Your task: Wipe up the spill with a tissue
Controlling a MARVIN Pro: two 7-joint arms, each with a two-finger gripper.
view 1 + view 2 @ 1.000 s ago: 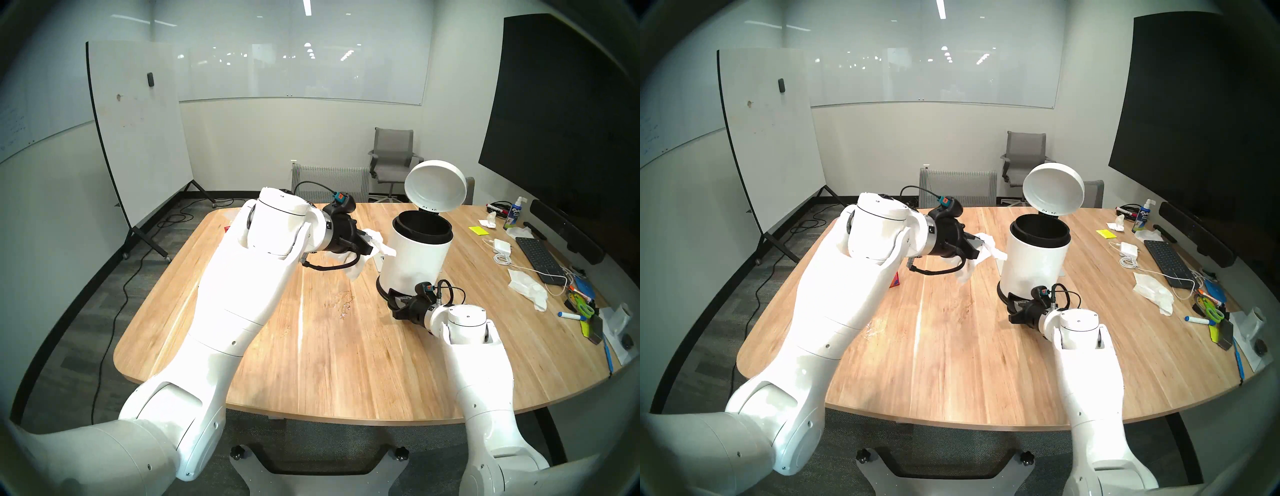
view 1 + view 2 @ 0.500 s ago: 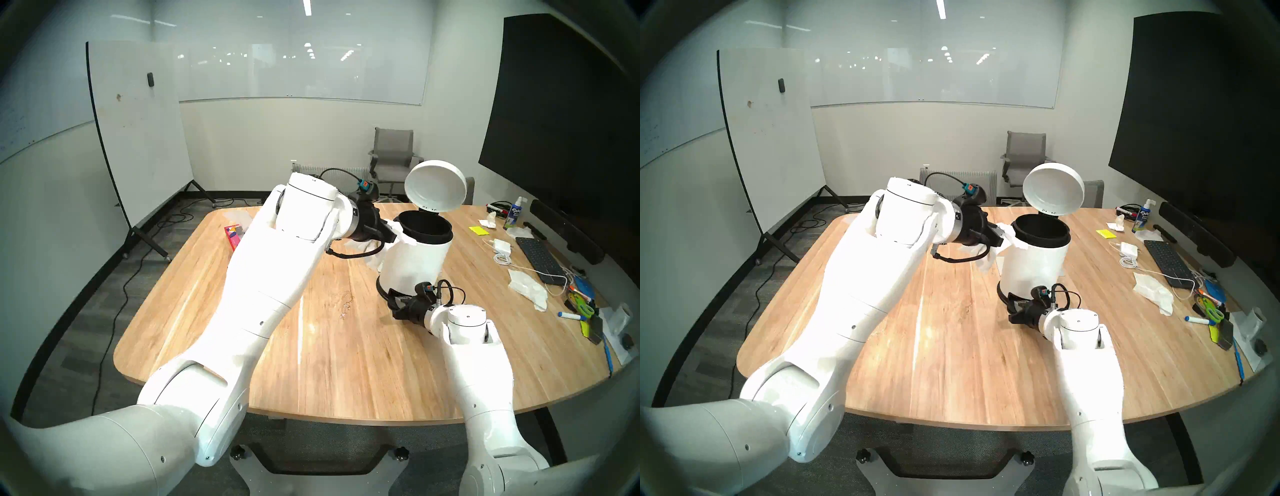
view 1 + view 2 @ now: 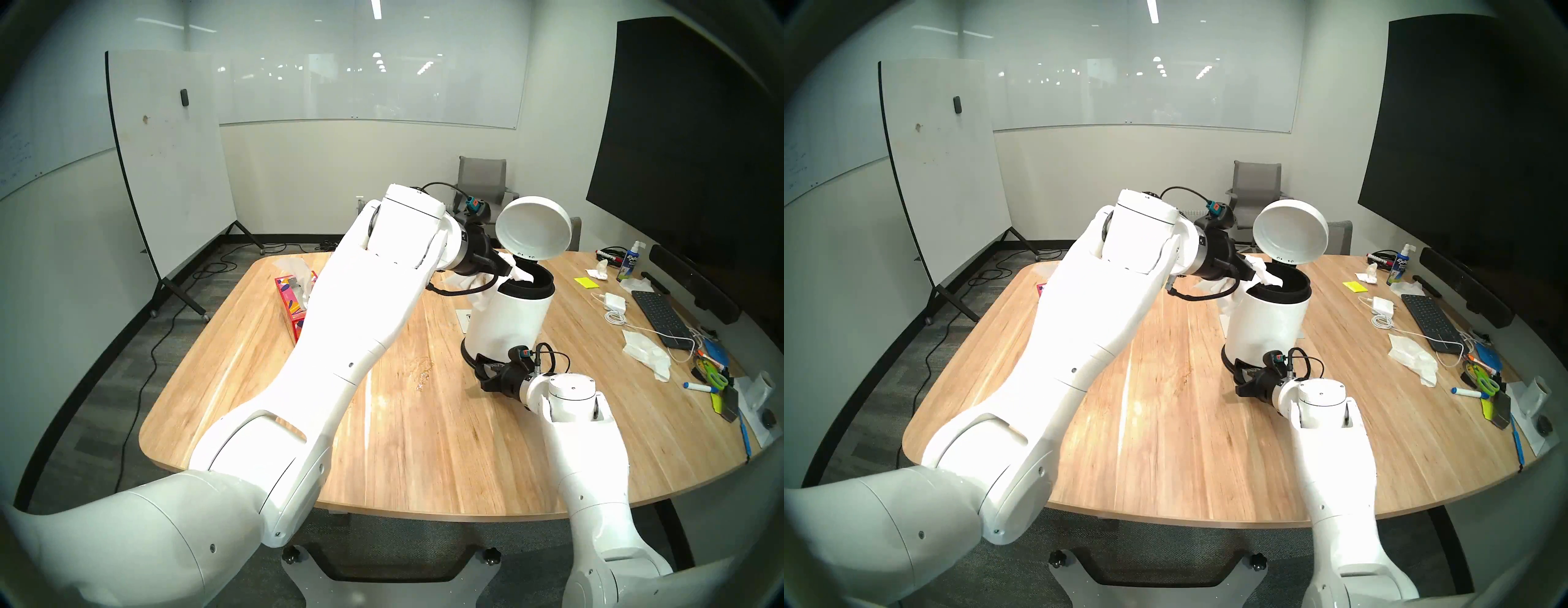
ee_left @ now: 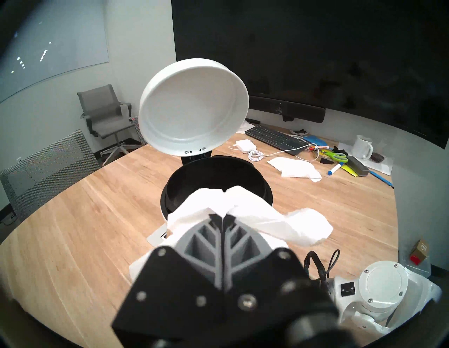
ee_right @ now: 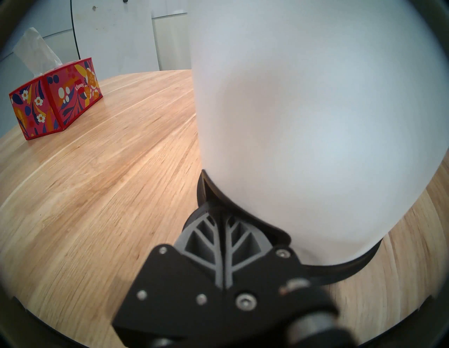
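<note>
The left gripper (image 4: pixel 222 216) is clamped tight on the tissue (image 4: pixel 272 223), its two grey fingers (image 4: pixel 206 238) pressed together with the crumpled white sheet bunched around their tips. It holds the tissue at the near rim of the pedal bin (image 3: pixel 509 314), one end of the sheet reaching over the black opening and the rest hanging down outside the bin's white wall. The bin's round lid (image 3: pixel 533 227) stands tipped up and back above the opening.

The right gripper (image 5: pixel 222 213) is fully closed with nothing between its fingers; its tips rest on the black pedal (image 5: pixel 255 223) at the foot of the bin, low on the table (image 3: pixel 424 446).

On the wood between the two arms lies a pale glossy wet patch (image 3: pixel 421 367); no dark blot of the spill can be made out there.

Beyond the left arm, toward the far left of the table, stands the red floral tissue box (image 5: pixel 56 107) with a sheet poking from its top. To the right of the bin lie a heap of rumpled white papers (image 3: pixel 647 352), a black keyboard (image 3: pixel 659 318) and a white charger (image 3: pixel 615 301).
</note>
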